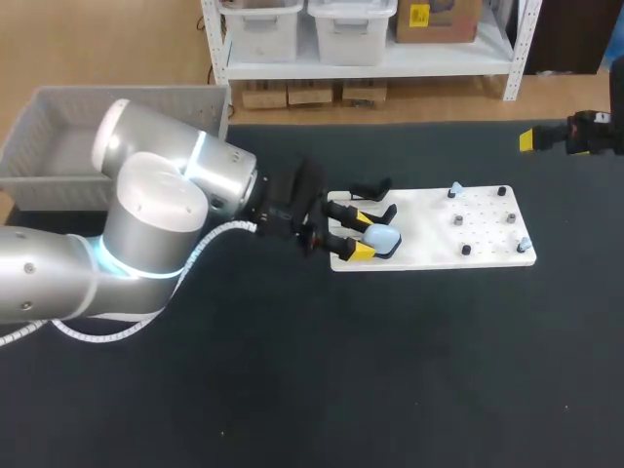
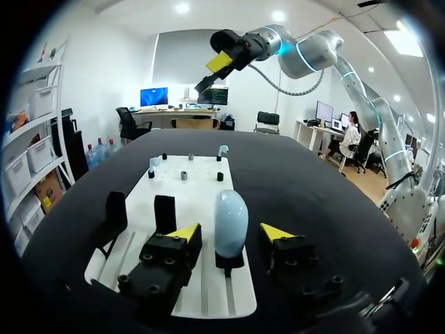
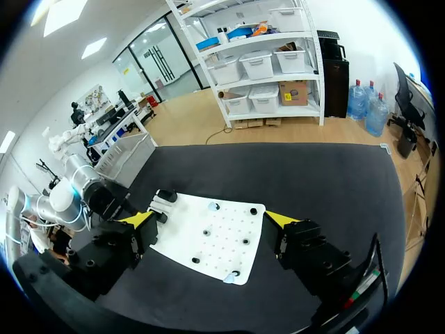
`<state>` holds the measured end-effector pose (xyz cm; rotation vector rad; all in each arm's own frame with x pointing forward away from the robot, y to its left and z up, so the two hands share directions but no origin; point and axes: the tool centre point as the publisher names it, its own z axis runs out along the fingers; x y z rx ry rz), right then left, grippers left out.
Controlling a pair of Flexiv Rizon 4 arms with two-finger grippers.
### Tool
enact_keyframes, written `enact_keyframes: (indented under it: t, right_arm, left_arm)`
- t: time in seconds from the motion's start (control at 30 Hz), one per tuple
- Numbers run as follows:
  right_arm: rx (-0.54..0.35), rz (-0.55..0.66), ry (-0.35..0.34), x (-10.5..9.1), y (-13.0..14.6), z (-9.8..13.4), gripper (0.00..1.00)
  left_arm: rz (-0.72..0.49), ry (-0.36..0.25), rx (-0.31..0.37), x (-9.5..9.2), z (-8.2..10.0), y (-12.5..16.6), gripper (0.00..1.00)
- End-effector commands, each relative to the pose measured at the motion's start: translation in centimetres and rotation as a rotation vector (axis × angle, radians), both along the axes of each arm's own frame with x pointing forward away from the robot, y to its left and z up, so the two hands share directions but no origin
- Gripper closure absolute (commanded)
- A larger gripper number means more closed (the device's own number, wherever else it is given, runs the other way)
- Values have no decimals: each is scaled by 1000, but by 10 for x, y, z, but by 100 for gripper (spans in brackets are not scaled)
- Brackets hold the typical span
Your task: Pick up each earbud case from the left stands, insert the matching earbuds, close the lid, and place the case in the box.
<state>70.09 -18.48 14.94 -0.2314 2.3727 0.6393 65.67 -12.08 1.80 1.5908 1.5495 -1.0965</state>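
Now the left tool (image 2: pixel 231 235) is part open, and the upright pale blue egg-shaped earbud case (image 2: pixel 231 216) stands between its fingers (image 2: pixel 182 236), untouched.

The earbud case (image 2: pixel 231 223) looks smooth, glossy plastic; the table (image 1: pixel 390 370) is matt black.

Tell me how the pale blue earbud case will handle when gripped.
The pale blue earbud case looks smooth and rounded, so it may slip when squeezed. Upright on its narrow black stand, it would probably tip if nudged sideways. Small, so probably light.
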Motion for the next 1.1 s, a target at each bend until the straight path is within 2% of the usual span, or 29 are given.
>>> enact_keyframes:
  t: [0.03, 0.57, 0.7, 0.73, 0.77, 0.8, 0.97, 1.1]
  right_arm:
    - [0, 0, 0, 0, 0, 0, 0]
    - [0, 0, 0, 0, 0, 0, 0]
    - [0, 0, 0, 0, 0, 0, 0]
    - [0, 0, 0, 0, 0, 0, 0]
    - [0, 0, 0, 0, 0, 0, 0]
    - [0, 0, 0, 0, 0, 0, 0]
    - [0, 0, 0, 0, 0, 0, 0]
    - [0, 0, 0, 0, 0, 0, 0]
  left_arm:
    - [-3, 1, -1, 2, -3, -4, 51]
    - [-6, -2, 0, 6, -6, -11, 58]
    - [-12, -3, 2, 7, -6, -12, 65]
    - [-15, -4, 4, 7, -6, -13, 71]
    - [-16, -6, 7, 6, -5, -13, 88]
    - [-17, -7, 11, 6, -5, -14, 100]
    - [-19, -26, 23, 2, 1, -13, 100]
    - [-15, -62, 24, -5, 13, -10, 100]
